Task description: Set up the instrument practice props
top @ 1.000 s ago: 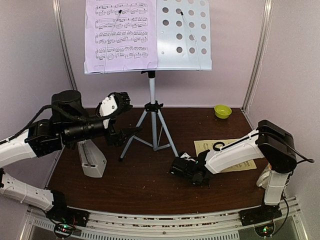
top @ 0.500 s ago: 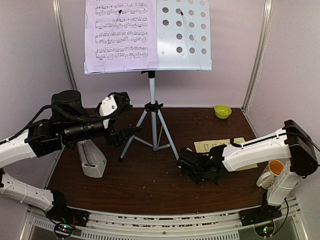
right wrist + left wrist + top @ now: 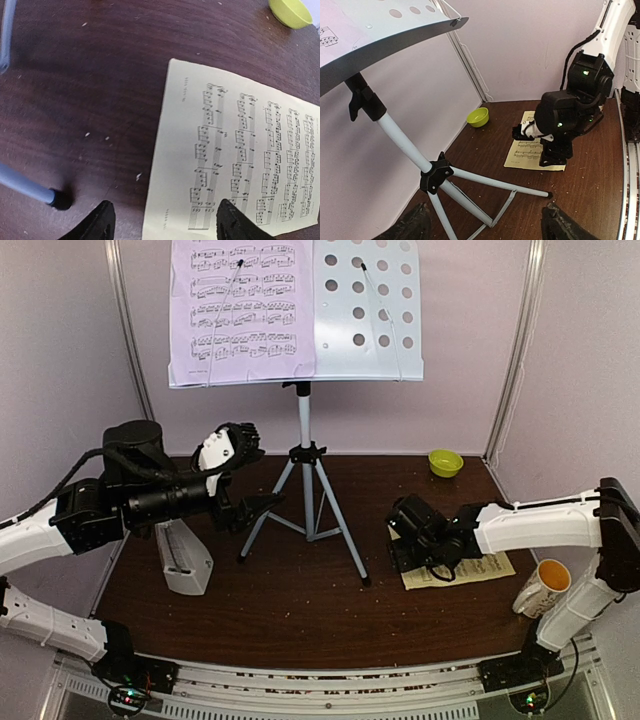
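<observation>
The stand (image 3: 303, 420) sits at the back of the table (image 3: 290, 610), with the lilac page (image 3: 240, 310) on the left half of its desk and the right half bare. And the right arm has moved! A second ago it was low at mid-table near a tripod foot. Now it has swung out right, and its gripper (image 3: 165, 225) hangs over the left edge of the yellow page (image 3: 240, 160), which lies flat on the table. Its fingers are spread and hold nothing. That looks like the lead-in to picking up the page for the bare half. The left gripper (image 3: 487, 227) hasn't budged, spread wide beside the tripod. The metronome (image 3: 185, 560) stands at table left, under that arm.
</observation>
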Robot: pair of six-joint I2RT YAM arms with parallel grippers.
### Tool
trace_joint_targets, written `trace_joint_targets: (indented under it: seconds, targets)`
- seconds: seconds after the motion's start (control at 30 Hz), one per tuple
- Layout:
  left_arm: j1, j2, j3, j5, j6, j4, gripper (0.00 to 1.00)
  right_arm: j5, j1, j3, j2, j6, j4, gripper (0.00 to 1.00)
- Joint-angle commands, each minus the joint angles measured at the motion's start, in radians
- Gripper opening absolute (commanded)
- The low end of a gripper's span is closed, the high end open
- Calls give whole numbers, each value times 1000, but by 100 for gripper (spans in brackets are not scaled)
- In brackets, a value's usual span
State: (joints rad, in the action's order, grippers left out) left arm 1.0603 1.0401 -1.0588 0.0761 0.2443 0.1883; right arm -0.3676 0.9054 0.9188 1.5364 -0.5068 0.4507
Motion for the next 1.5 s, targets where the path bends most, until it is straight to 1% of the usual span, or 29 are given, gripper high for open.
trace_joint_targets:
  seconds: [0.0,0.1,0.2,0.37,0.47,0.6,0.7,0.8,0.87,0.97,1.03,1.13,1.23,1.33,1.47]
  targets:
    - [0,-3,-16,18,-20,-41,77,75,-111,14,32,-53,-95,72]
    - [0,-6,-15,23,-20,-41,78,144,-158,55,97,-20,-100,72]
    - [0,-5,-13,24,-22,-40,78,211,-177,88,152,18,-100,72]
    - [0,7,-2,10,-25,-33,78,319,-194,78,220,37,-123,67]
    - [0,18,9,-20,-36,-38,77,374,-208,34,228,15,-160,64]
    - [9,48,42,-64,-52,-60,76,492,-214,-49,218,-29,-229,60]
    - [33,62,98,-82,-46,-122,76,585,-209,-132,192,-73,-296,57]
    - [74,94,143,-80,-22,-186,76,665,-176,-211,152,-134,-368,56]
    - [107,132,169,-78,15,-231,76,697,-139,-241,123,-160,-387,55]
    - [152,215,206,-68,55,-307,76,728,-99,-287,50,-205,-399,55]
    - [175,267,225,-74,87,-364,77,733,-97,-317,-29,-236,-396,56]
    - [222,359,217,-55,155,-391,77,661,-105,-307,-174,-242,-317,60]
    - [248,471,168,-23,198,-395,77,607,-163,-293,-260,-235,-272,61]
    - [266,581,108,21,251,-396,76,557,-235,-296,-268,-220,-241,60]
    - [287,714,14,57,305,-375,76,551,-312,-326,-217,-222,-277,55]
